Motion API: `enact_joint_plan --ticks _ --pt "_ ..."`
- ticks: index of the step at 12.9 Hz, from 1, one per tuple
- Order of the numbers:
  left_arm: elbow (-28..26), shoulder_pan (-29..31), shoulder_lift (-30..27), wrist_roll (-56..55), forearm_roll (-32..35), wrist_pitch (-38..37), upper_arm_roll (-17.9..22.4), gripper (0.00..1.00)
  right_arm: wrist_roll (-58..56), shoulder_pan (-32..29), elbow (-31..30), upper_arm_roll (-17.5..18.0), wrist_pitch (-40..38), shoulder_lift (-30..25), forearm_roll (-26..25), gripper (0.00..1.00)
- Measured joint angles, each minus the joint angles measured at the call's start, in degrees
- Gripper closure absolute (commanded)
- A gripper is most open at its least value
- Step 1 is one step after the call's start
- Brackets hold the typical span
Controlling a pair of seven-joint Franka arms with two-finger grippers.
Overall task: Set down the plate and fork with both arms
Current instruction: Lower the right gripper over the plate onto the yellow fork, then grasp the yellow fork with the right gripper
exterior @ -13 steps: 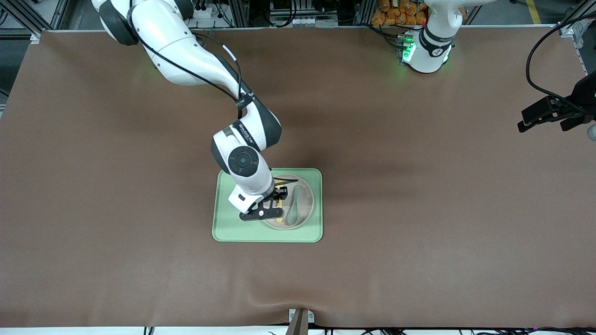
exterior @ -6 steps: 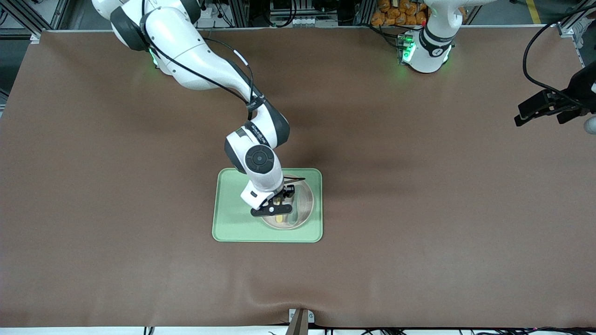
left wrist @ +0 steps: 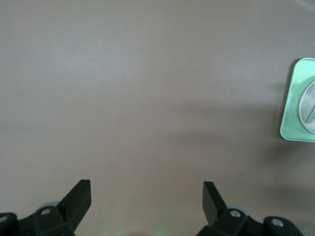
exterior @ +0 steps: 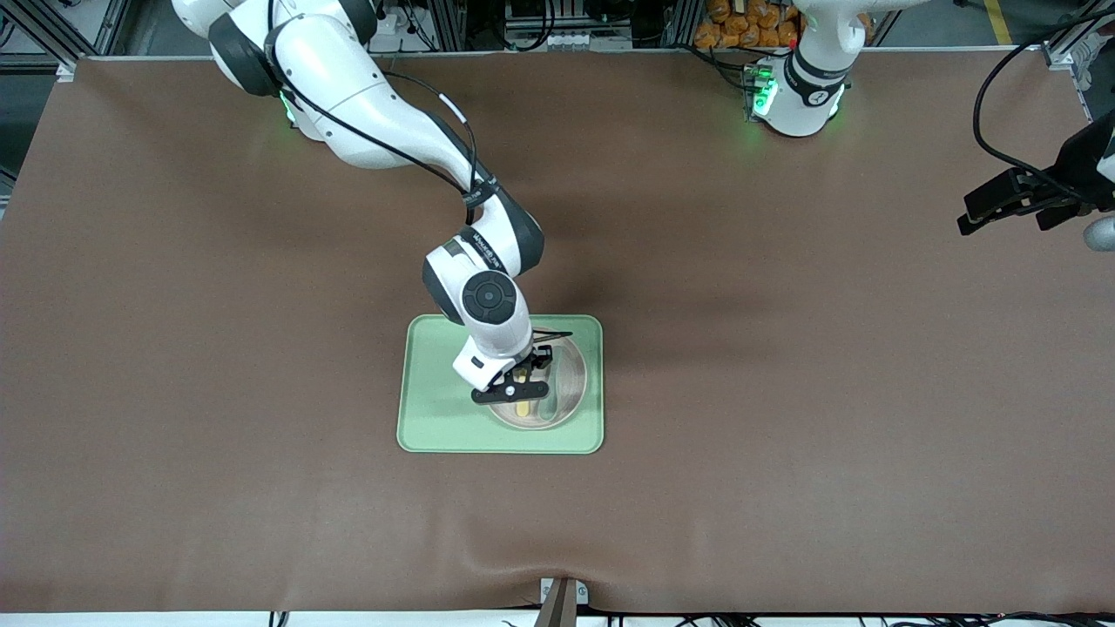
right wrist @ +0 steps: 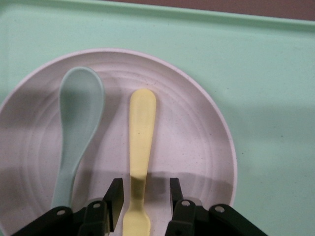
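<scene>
The pale plate (exterior: 571, 383) lies on the light-green tray (exterior: 435, 409). The yellow fork (exterior: 523, 407) lies in the plate next to a teal spoon (exterior: 550, 407). My right gripper (exterior: 520, 383) is low over the plate and open. In the right wrist view its fingers (right wrist: 115, 196) stand on either side of the fork (right wrist: 142, 128) near its wider end, with a gap on each side. The plate (right wrist: 197, 128) and spoon (right wrist: 78, 123) also show there. My left gripper (exterior: 1002, 209) is open and empty, up over the left arm's end of the table (left wrist: 146, 196).
The green tray (right wrist: 266, 73) lies mid-table on the brown mat. In the left wrist view the tray (left wrist: 295, 98) with the plate (left wrist: 310, 108) shows far off, over bare brown mat. Cables and racks stand along the robots' edge.
My right gripper has shifted over the plate toward the left arm's end and now straddles the fork. My left gripper has drifted slightly toward the robots' edge.
</scene>
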Motion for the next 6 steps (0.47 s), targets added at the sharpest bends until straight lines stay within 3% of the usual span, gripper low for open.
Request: enact_joint_plan --ticks 1,3,5,6 --pt "0.0 0.0 0.0 0.0 0.0 0.0 0.0 0.0 0.3 0.1 0.0 0.0 0.4 0.2 -0.2 0.61" --pt "0.0 0.0 0.0 0.0 0.0 0.0 0.0 0.0 0.7 0.4 0.0 0.0 1.0 0.8 -0.7 0.81" --pt "-0.1 0.0 0.0 0.0 0.0 0.0 0.0 0.0 0.7 0.5 0.0 0.0 1.2 1.0 -0.7 0.87" --pt "-0.1 0.0 0.0 0.0 0.0 0.0 0.0 0.0 0.7 0.5 0.0 0.0 1.2 1.0 -0.7 0.97"
